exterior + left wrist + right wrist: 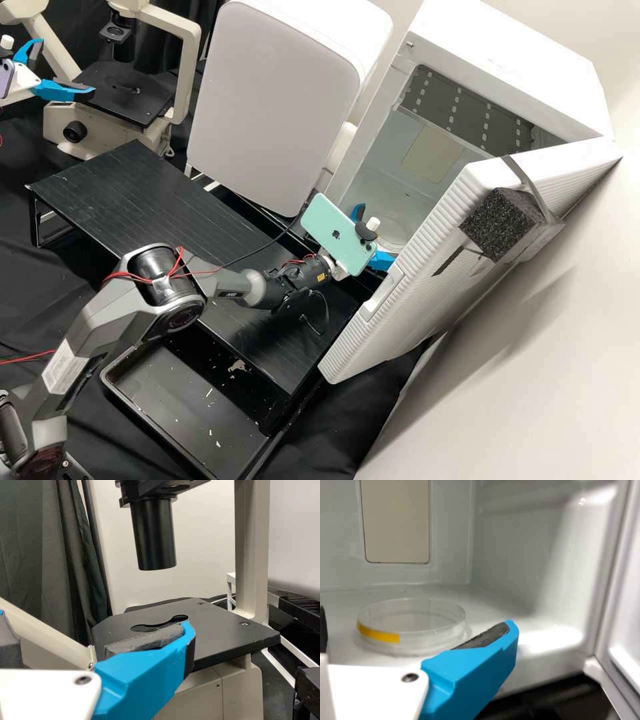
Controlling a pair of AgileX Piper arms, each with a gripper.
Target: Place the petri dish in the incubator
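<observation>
Petri dish (411, 626) inside the open incubator (497, 60)

High view, lower left of frame: your R arm (117, 327) has a white label (63, 365) on its big link, several fine lines, too sm. to read. Nr ctr, you've a dark nameplate (231, 293) w/ light lettering on its slimmer grey section, and right of that a sm. yellow tag (321, 277) w/ dark marks, unreadable, on the black part. Just above, on the back of the mint phone (327, 223), you've a sm. dark logo (335, 235). R wrist view, left of frame: yellow strip (377, 633) on the petri dish's (420, 639) side, no legible txt.
</observation>
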